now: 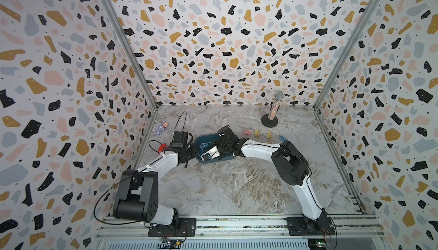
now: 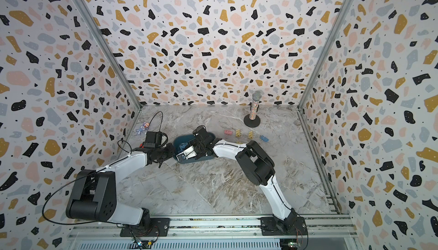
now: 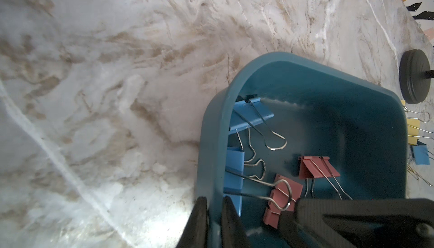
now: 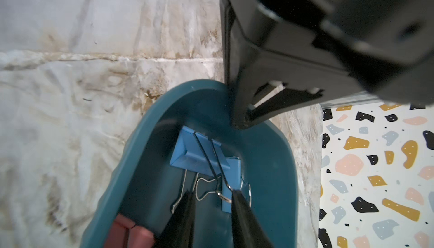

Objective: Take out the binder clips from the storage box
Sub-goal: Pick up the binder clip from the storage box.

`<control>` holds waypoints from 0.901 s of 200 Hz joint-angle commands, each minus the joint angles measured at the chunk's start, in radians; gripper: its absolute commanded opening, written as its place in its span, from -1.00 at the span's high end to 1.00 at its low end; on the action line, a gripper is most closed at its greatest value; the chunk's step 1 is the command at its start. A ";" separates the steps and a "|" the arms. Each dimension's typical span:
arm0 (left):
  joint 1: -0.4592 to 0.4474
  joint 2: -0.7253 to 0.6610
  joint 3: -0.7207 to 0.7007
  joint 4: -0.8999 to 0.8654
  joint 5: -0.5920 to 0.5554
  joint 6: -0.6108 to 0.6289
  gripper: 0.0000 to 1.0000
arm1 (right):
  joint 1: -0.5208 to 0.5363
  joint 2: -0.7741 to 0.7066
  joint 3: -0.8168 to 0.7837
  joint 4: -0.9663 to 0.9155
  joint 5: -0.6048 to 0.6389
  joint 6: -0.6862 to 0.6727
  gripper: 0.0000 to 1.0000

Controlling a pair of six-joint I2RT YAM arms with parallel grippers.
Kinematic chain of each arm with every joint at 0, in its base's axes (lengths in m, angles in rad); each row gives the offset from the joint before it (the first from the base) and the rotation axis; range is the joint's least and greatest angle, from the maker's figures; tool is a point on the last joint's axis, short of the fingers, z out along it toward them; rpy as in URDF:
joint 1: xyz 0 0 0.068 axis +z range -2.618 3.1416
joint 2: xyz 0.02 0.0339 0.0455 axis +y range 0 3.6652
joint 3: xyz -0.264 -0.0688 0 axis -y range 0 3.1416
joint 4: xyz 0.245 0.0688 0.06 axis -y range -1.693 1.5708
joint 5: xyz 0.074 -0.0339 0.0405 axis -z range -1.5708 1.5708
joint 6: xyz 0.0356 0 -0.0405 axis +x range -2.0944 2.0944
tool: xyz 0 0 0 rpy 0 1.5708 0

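Nearest us, the table (image 1: pixel 225 189) shows a smooth, grey-veined marble pattern. Near its middle sits the storage box (image 1: pixel 203 139), a shallow dark teal plastic tub with rounded corners. The left claw (image 3: pixel 214 199) is pressed together on the box's thin wall at the end facing the table's left edge, one finger inside and one outside. The right claw (image 4: pixel 211 192) reaches into the box with its fingers spread. The thin wire loops of a blue binder clip (image 4: pixel 195 152) lie between them, and we cannot tell whether they press the wire.

Inside the box we see folded-metal binder clips (image 3: pixel 251 115), two blue and two dusty pink.

Past the box, toward the right edge, four more sit in a row on the table: a pink clip (image 1: pixel 246 132), two yellow clips (image 1: pixel 256 132) and a loose blue clip (image 1: pixel 282 138). Near the far edge a glittery microphone (image 1: pixel 275 109) stands upright on a round black base.
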 commanded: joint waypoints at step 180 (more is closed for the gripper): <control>0.008 0.004 0.028 0.015 0.008 0.009 0.68 | 0.013 0.063 0.103 -0.006 0.033 -0.058 0.67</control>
